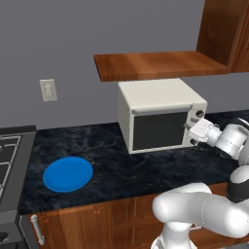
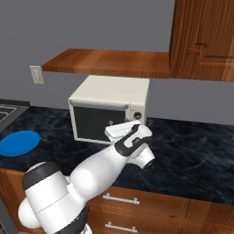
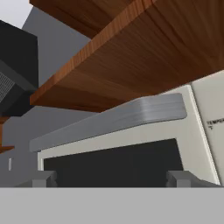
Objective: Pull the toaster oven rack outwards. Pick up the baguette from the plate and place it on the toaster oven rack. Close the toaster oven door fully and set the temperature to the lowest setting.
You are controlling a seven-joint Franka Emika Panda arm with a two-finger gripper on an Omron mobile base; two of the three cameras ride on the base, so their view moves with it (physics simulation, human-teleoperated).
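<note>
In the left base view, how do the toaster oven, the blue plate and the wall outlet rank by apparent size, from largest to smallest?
1. toaster oven, clearly the largest.
2. plate, wide but flat; it lies nearer the camera, which helps it.
3. wall outlet, smallest; it is also farthest away.

Toaster oven [image 2: 112, 109] on dark marbled counter [image 2: 192, 155], under wooden shelf [image 2: 109, 64]. Toaster oven door [image 2: 98, 122] shut, dark glass pane facing near side, pale bar handle along top edge. Knobs down right side of front, partly hidden by arm. Gripper [image 2: 118, 131] at door's right edge, about mid-height, just in front of it; jaw spread not discernible. Plate [image 2: 18, 142] far left on counter, bare. Wall outlet [image 2: 36, 74] left of shelf. Wooden cabinet [image 2: 203, 39] upper right.
</note>
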